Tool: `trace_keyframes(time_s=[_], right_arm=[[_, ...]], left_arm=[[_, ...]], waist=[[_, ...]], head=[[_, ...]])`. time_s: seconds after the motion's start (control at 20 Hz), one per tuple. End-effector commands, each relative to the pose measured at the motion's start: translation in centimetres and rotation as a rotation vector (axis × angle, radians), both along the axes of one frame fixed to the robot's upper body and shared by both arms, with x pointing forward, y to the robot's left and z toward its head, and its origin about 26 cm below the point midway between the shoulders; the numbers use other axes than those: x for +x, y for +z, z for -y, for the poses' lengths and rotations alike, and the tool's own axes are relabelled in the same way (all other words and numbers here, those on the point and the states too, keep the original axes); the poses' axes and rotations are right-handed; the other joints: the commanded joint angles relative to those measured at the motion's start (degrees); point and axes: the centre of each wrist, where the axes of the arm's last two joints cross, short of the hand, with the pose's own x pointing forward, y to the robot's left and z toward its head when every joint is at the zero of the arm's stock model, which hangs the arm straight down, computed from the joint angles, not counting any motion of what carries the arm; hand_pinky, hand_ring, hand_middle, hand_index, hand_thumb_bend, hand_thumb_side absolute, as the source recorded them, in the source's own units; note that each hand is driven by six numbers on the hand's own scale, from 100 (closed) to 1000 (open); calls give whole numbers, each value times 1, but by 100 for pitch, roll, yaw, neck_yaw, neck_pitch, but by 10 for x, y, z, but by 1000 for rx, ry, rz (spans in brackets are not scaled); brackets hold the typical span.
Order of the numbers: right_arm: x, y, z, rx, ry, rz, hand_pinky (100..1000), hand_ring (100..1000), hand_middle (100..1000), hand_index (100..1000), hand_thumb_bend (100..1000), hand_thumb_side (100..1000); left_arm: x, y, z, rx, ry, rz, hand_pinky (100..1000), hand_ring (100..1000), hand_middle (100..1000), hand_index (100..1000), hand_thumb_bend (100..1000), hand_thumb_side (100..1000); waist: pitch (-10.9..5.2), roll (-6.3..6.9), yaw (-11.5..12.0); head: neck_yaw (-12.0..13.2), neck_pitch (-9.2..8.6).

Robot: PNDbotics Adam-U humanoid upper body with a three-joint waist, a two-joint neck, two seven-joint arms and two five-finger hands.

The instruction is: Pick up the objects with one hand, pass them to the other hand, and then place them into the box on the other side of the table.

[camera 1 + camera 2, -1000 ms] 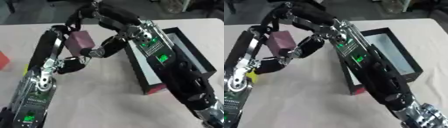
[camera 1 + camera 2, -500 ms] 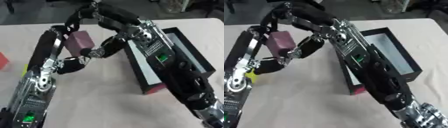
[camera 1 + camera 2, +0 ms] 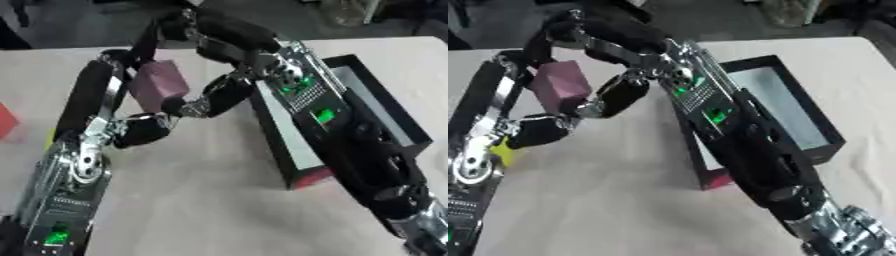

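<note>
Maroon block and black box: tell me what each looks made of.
Maroon block: matte, even colour, flat faces with no shine; perhaps foam or painted wood, the look leaves it open. Black box: thin straight walls, dull black outside, pale lining, a red end face; probably rigid cardboard.

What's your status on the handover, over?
Both hands, left and right, at the maroon block, mid-table; grip unclear. Black box to the right, open. Right forearm overhangs its near side.
</note>
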Motion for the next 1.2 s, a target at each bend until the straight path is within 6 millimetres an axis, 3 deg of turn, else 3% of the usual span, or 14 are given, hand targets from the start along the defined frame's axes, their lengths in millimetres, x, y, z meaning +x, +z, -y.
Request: trace_keyframes(time_s=[0.05, 1.2], right_arm=[[-1, 8, 3, -2, -8, 28, 805, 848, 665, 791, 399, 100], [7, 3, 4, 8, -22, 2, 796, 836, 614, 788, 396, 100]], left_arm=[[-4, 8, 0, -12, -8, 32, 635, 425, 347, 579, 338, 100], [-6, 9, 1, -26, -34, 35, 637, 426, 345, 578, 332, 100]], waist=[[-63, 30, 9], [-48, 17, 40]], head=[[-22, -47], [-47, -50]])
